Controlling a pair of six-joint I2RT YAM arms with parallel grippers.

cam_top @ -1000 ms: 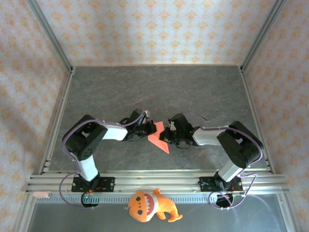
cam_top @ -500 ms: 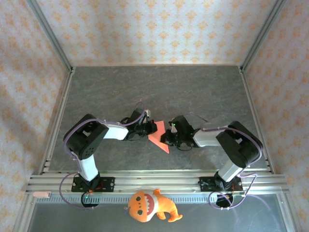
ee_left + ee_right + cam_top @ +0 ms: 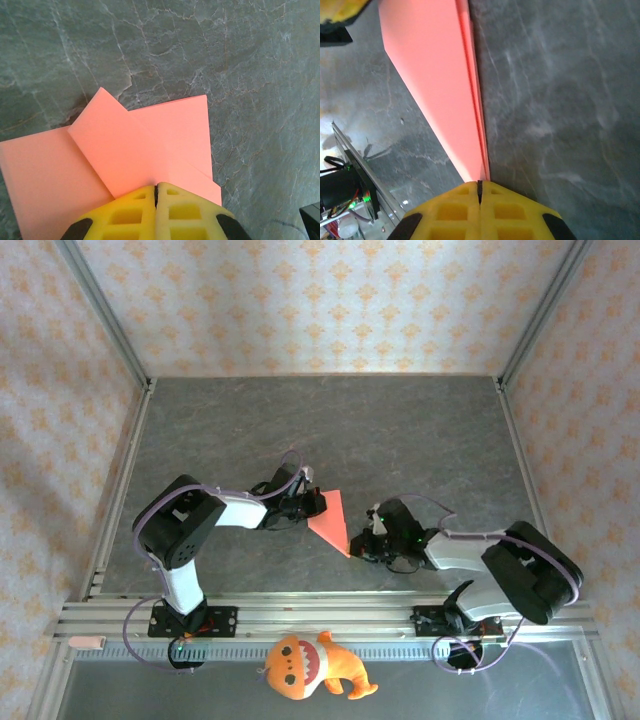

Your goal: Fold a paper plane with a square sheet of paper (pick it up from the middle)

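The red-pink square sheet of paper (image 3: pixel 332 520) lies flat on the grey table, folded into a narrow pointed wedge whose tip points at the near edge. In the left wrist view the paper (image 3: pixel 140 145) shows overlapping flaps and creases. My left gripper (image 3: pixel 316 504) is shut, and its tips (image 3: pixel 156 187) rest on the paper's left side. My right gripper (image 3: pixel 360 545) is shut too, sitting at the paper's near tip on its right folded edge (image 3: pixel 475 100), fingertips together (image 3: pixel 480 184). Whether either one pinches the paper is not visible.
An orange plush toy (image 3: pixel 305 665) lies in front of the aluminium rail (image 3: pixel 330 615) that carries both arm bases. Patterned walls and metal frame posts (image 3: pixel 100 315) close in the table. Bare grey table (image 3: pixel 330 430) stretches behind the paper.
My right gripper has slid along the paper's right edge from about its middle to its near tip, its arm swinging right. The left gripper and the paper have stayed put.
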